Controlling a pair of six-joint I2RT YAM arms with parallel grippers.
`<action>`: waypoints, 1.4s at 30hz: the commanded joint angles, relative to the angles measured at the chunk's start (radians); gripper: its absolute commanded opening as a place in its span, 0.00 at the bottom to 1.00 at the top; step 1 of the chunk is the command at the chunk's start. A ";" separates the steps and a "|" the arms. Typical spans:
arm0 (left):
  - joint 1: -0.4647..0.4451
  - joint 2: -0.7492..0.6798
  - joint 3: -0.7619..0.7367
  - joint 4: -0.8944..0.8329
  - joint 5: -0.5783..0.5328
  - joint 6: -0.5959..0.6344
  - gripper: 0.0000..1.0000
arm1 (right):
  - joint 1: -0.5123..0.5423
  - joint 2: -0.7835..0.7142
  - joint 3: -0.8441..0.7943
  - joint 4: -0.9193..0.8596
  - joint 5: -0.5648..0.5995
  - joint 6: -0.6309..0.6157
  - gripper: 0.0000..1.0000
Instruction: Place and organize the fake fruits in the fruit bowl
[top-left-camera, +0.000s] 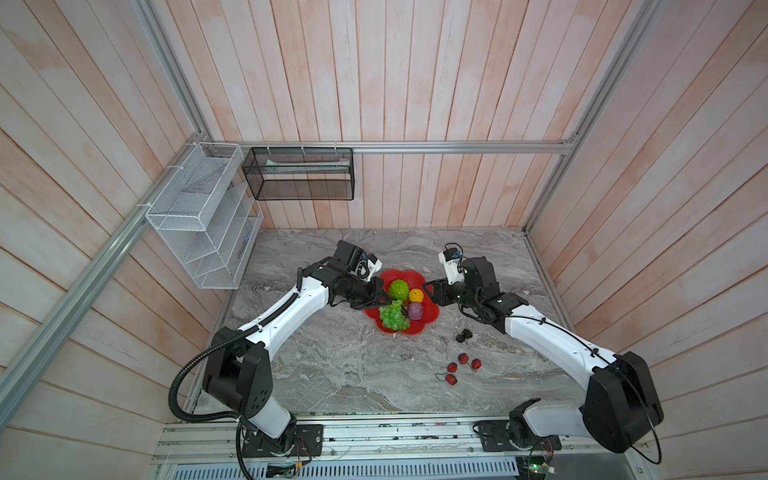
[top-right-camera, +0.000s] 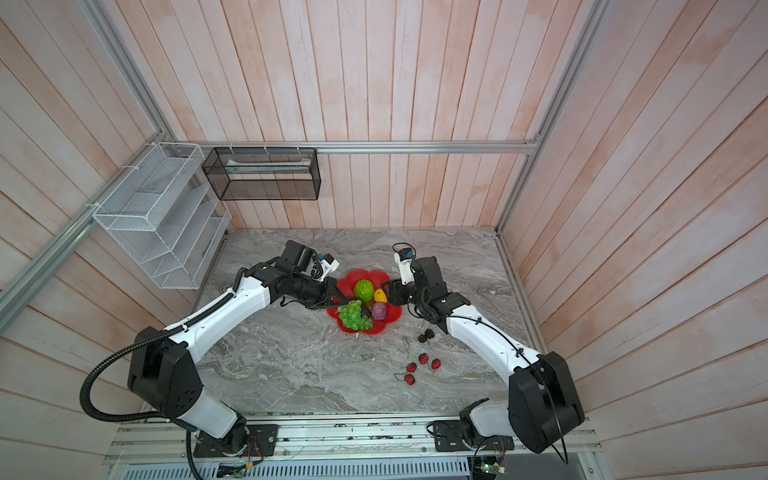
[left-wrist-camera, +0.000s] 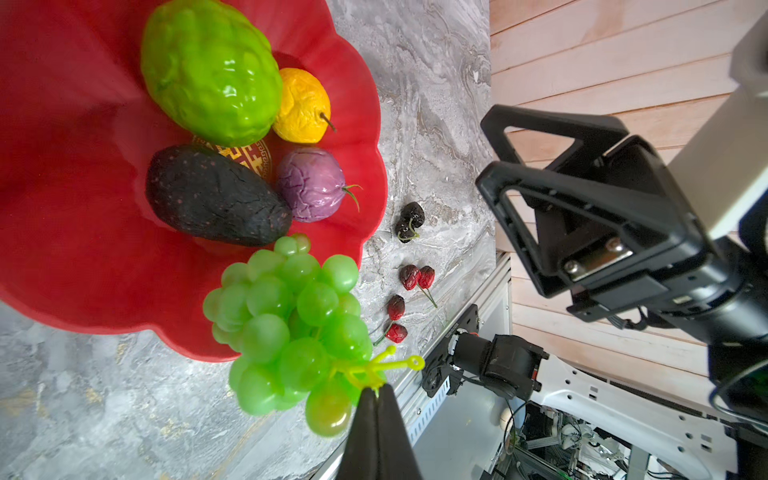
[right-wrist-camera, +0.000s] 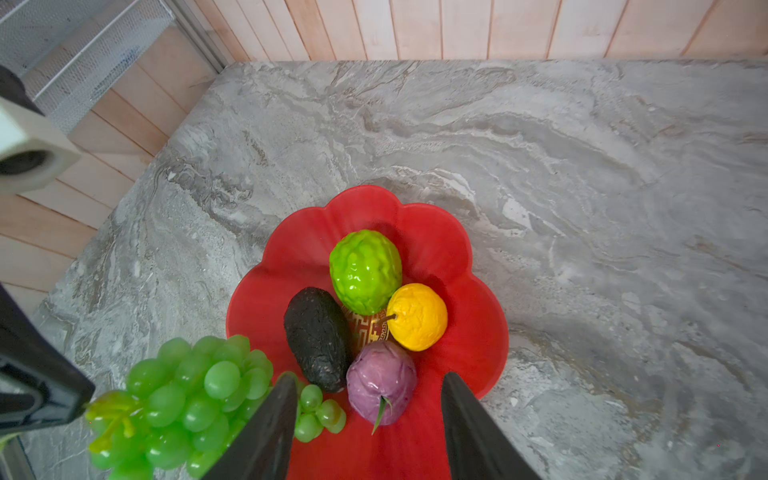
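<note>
The red flower-shaped fruit bowl (top-left-camera: 430, 313) sits mid-table and holds a bumpy lime-green ball (top-left-camera: 398, 289), a yellow fruit (top-left-camera: 416, 295), a purple fruit (top-left-camera: 415, 311) and a dark avocado (left-wrist-camera: 216, 195). My left gripper (left-wrist-camera: 376, 388) is shut on the yellow-green stem of the green grape bunch (left-wrist-camera: 286, 328), which hangs over the bowl's near-left rim (right-wrist-camera: 249, 299). My right gripper (right-wrist-camera: 368, 380) stands open just above the bowl's right side, near the purple fruit, holding nothing. Red berries (top-left-camera: 461, 365) and black berries (top-left-camera: 464, 335) lie on the marble to the right of the bowl.
A white wire basket (top-left-camera: 199, 216) hangs on the left wall and a black mesh basket (top-left-camera: 299, 174) on the back wall. Wooden walls close in the marble table (top-left-camera: 332, 365) on three sides. A metal rail (top-left-camera: 374, 432) runs along its front edge.
</note>
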 joint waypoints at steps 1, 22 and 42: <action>0.026 -0.013 -0.025 0.031 0.001 0.038 0.00 | 0.026 0.035 0.015 0.023 -0.056 -0.008 0.55; 0.133 0.168 0.079 0.044 0.002 0.093 0.00 | 0.130 0.202 -0.107 0.186 -0.139 0.013 0.51; 0.185 0.381 0.241 0.056 0.067 0.129 0.06 | 0.155 0.331 -0.040 0.191 -0.190 0.011 0.50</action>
